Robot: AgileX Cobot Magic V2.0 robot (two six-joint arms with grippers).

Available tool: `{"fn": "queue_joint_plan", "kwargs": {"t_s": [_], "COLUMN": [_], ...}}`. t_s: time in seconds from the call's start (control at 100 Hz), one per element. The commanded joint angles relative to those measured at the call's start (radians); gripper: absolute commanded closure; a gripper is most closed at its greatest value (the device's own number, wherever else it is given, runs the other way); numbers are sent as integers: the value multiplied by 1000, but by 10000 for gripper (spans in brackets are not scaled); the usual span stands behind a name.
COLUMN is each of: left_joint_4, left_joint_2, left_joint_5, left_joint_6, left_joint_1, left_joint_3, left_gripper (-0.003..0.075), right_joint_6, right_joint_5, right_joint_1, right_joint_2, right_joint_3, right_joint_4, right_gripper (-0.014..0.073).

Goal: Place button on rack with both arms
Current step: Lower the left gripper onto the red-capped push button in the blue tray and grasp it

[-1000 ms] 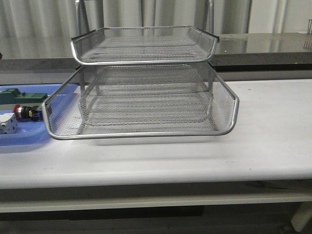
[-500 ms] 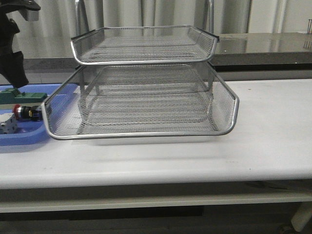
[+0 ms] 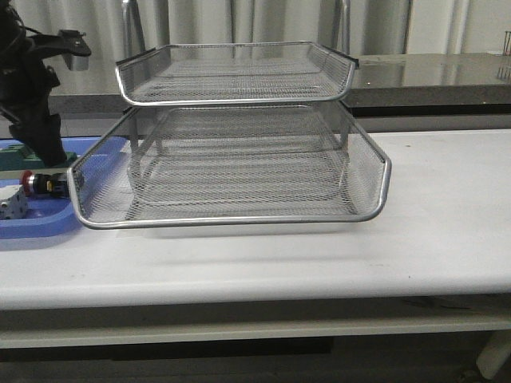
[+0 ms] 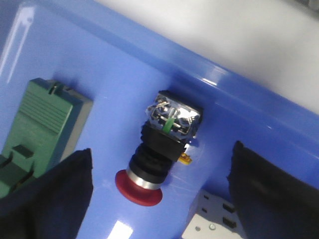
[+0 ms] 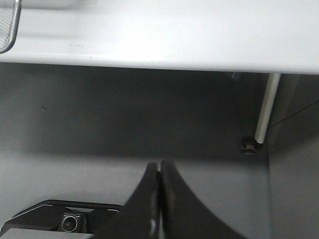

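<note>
One button lies between the left pincer's spread fingers; right pincer together.

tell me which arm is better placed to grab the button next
Left. The left gripper hangs open right over the button in the blue tray; the right gripper is shut, past the table edge.

In the front view the left arm is cut off by the picture's edge and hides part of the blue tray, where the button is too small to make out clearly.
</note>
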Motion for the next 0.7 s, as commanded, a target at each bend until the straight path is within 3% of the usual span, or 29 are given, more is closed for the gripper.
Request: {"fn": "queue_joint_plan", "kwargs": {"t_s": [0.0, 0.69], "left_joint_4": [-18, -20], "left_joint_2": [-44, 94], "left_joint_5": [-32, -57], "left_joint_6": [6, 15], "left_joint_1": [-7, -7], "left_joint_3": [-38, -141], "left_gripper": [177, 177], "right_joint_6": [0, 0], "right_joint_5": [-45, -44], "right_joint_1": [-4, -4], "right_joint_2": [1, 1], "right_joint_3": [-34, -34], "right_joint_4": [-8, -8], "right_gripper": [664, 664]}}
